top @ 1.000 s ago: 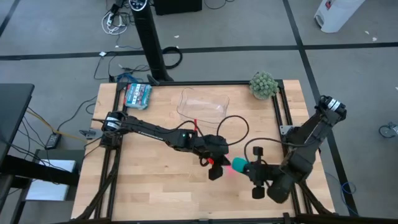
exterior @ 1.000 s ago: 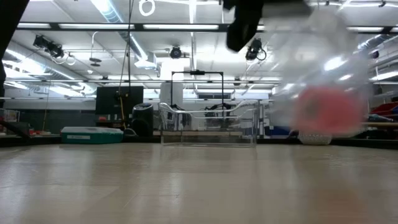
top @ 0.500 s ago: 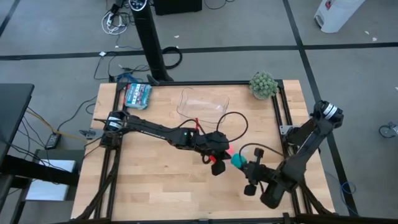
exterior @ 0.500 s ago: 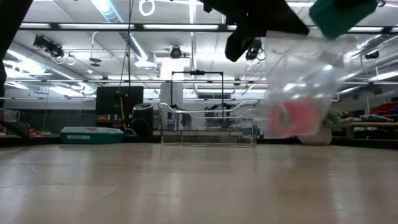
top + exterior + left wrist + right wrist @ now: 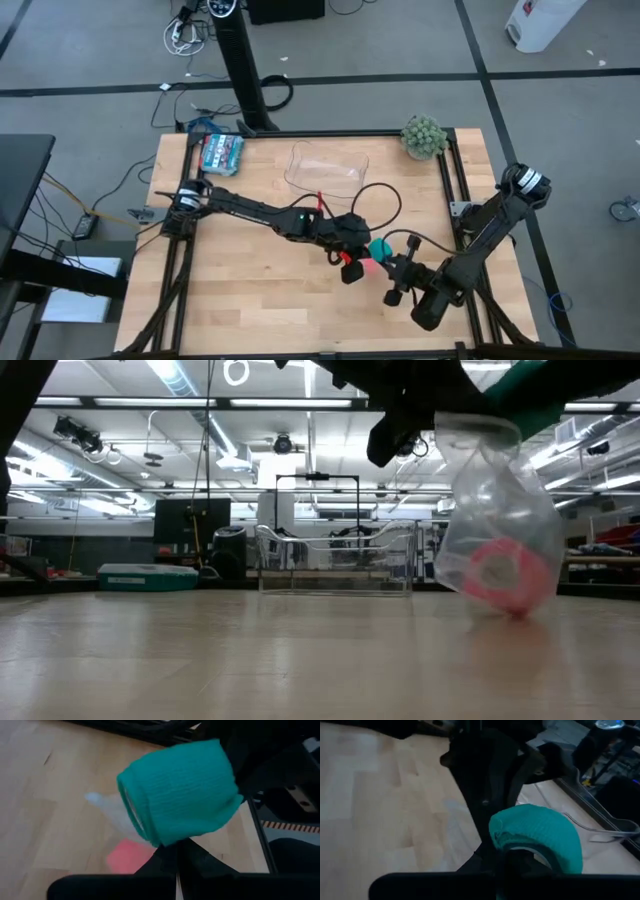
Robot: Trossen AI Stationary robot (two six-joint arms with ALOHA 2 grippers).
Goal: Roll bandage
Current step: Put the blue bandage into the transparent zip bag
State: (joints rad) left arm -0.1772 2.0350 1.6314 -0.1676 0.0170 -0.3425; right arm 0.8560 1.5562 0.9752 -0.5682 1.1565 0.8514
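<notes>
Above table centre — right tool (image 5: 388, 268) clamps bandage (image 5: 380, 249), left tool (image 5: 350, 262) alongside.

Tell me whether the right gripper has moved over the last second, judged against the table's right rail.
Yes. In the high view the right gripper, shut on the bandage, has shifted left, away from the table's right rail and closer to the left gripper.

Bright, even ceiling-tube light — soft shadows; wrist views blurred close up, their fingers dark.

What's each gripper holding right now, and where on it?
Right gripper is shut on the rolled bandage, at one end. Left gripper pinches the top of the clear bag.
</notes>
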